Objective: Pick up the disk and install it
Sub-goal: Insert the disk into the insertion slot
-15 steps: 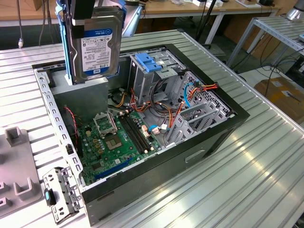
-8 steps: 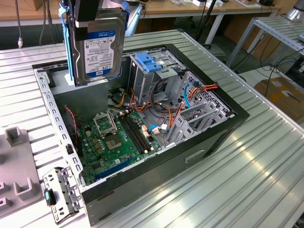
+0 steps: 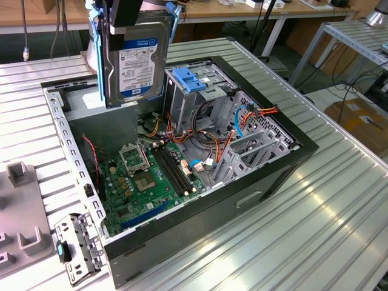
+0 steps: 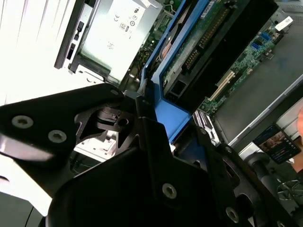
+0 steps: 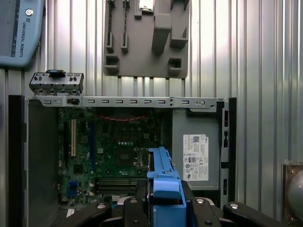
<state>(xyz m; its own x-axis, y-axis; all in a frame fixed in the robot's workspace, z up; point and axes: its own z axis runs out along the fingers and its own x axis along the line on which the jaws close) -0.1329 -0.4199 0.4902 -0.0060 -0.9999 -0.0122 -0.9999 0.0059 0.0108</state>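
The disk (image 3: 136, 57) hangs in the air above the open computer case (image 3: 303, 148). The gripper (image 3: 126, 13) has it by the upper end, its black fingers closed tight on it.

In the exterior view we see the disk standing on end. Its long axis runs up and down, and its labelled face is turned toward that camera. The blue rails (image 3: 173, 15) run along its two long edges. Its lower short edge points down into the case, over the part at the exterior view's left, above the main board (image 3: 151, 176). The grey cage (image 3: 209, 100) with the blue bracket (image 3: 191, 79) on top stands just beside it, toward the exterior view's right.

In the first wrist view we look down along the disk (image 5: 161, 165) and meet it edge-on. A blue rail is pinched between the fingers (image 5: 189, 201) of the gripper (image 5: 163, 208). The main board (image 5: 113, 142) and the power box (image 5: 196, 156) with its white sticker lie below.

In the second wrist view the disk (image 4: 199, 42) shows its circuit side, with a blue rail leading back into the gripper (image 4: 156, 142).

The case lies on its side on a ribbed metal table (image 3: 315, 242). On that table we also see a grey holder (image 3: 18, 230) well apart from the disk.
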